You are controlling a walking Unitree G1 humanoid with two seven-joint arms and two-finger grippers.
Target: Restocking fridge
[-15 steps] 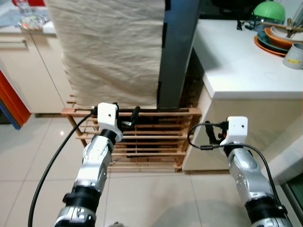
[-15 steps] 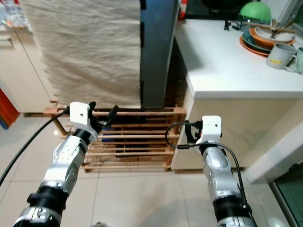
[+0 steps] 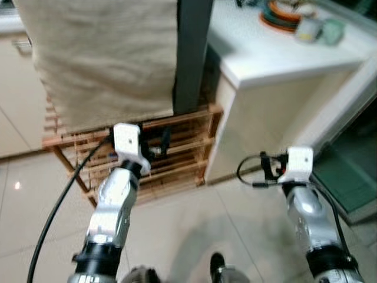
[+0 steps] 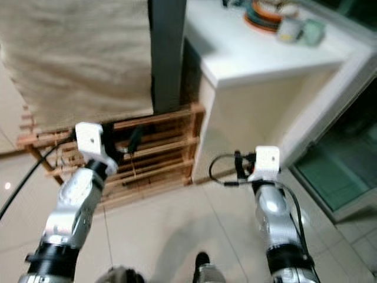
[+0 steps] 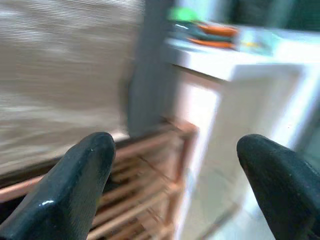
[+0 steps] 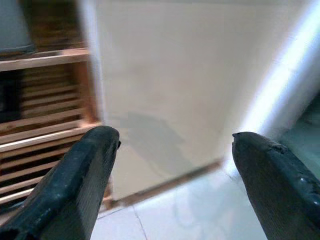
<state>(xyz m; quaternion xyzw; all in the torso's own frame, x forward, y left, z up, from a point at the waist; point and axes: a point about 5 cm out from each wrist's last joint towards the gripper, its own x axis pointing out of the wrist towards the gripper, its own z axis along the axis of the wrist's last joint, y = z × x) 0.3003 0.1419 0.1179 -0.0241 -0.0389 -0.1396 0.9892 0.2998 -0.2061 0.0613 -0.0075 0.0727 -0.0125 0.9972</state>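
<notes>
My left gripper (image 3: 156, 141) is held out at waist height in front of a low wooden slatted rack (image 3: 182, 159). Its fingers (image 5: 85, 170) stand wide apart with nothing between them. My right gripper (image 3: 266, 166) hovers over the tiled floor beside the white counter's side panel (image 6: 165, 75), open and empty as well. Both wrist views are blurred.
A beige cloth (image 3: 100, 53) hangs above the rack, next to a dark grey post (image 3: 191, 53). The white counter (image 3: 265, 56) carries stacked dishes (image 3: 281, 12) and mugs (image 3: 310, 26). A dark green glass pane (image 3: 347, 171) lies at the right. Pale floor tiles (image 3: 194, 224) spread below.
The whole picture has shifted and tilted, so the camera has swung to the right. Both arms keep the same pose, grippers still open.
</notes>
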